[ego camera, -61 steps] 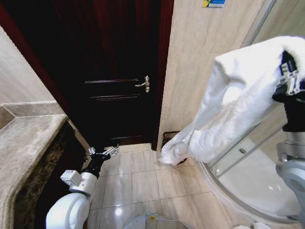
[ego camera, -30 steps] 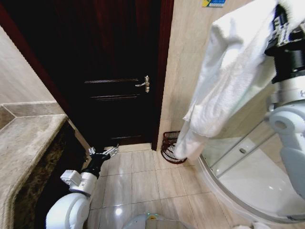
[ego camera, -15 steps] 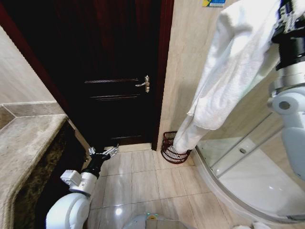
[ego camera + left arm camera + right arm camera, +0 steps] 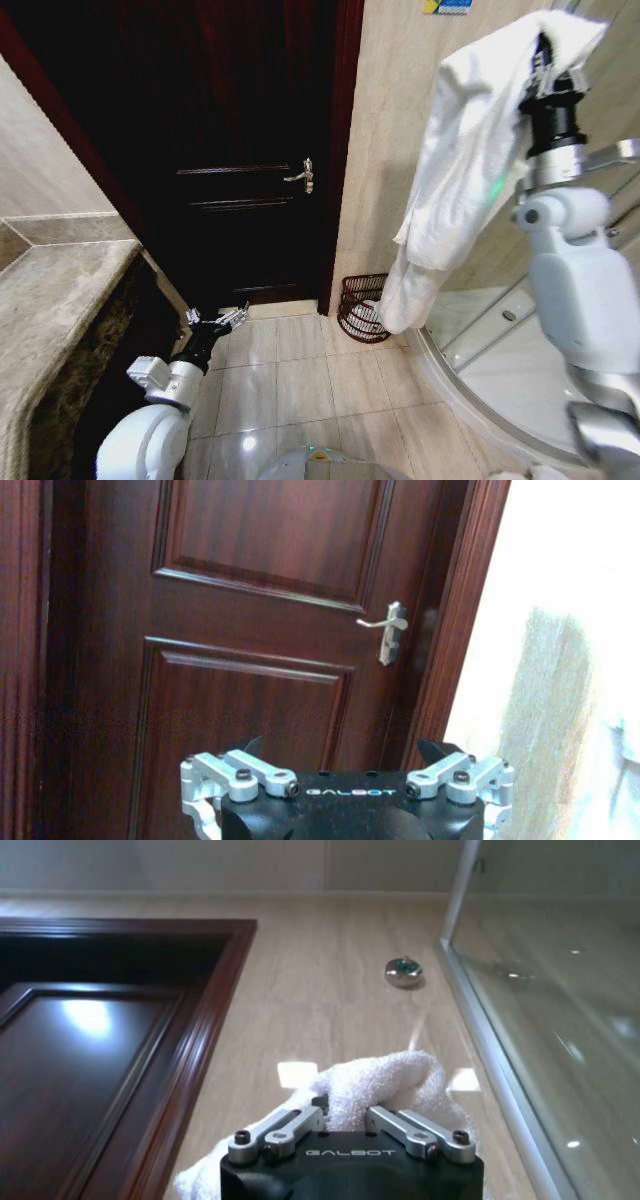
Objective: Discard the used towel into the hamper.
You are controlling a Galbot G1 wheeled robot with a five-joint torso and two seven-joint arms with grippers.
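Note:
A white towel (image 4: 470,150) hangs long from my right gripper (image 4: 545,55), which is raised high by the tiled wall and shut on the towel's top edge. The towel's lower end dangles at the right side of the hamper (image 4: 352,300), a small dark red-brown wire basket on the floor in the corner by the door frame. The right wrist view has the closed fingers (image 4: 290,1129) pinching a bunch of towel (image 4: 375,1080). My left gripper (image 4: 215,320) is held well above the floor, open and holding nothing, facing the door (image 4: 260,630).
A dark wooden door (image 4: 240,150) with a metal handle (image 4: 300,176) is shut ahead. A stone counter (image 4: 50,320) runs along the left. The curved glass shower enclosure (image 4: 500,370) stands at the right. Tiled floor (image 4: 290,380) lies between them.
My right arm has swung left and forward, carrying the towel toward the corner. The towel's lower end has gone from in front of the hamper to its right side. The left arm stayed still.

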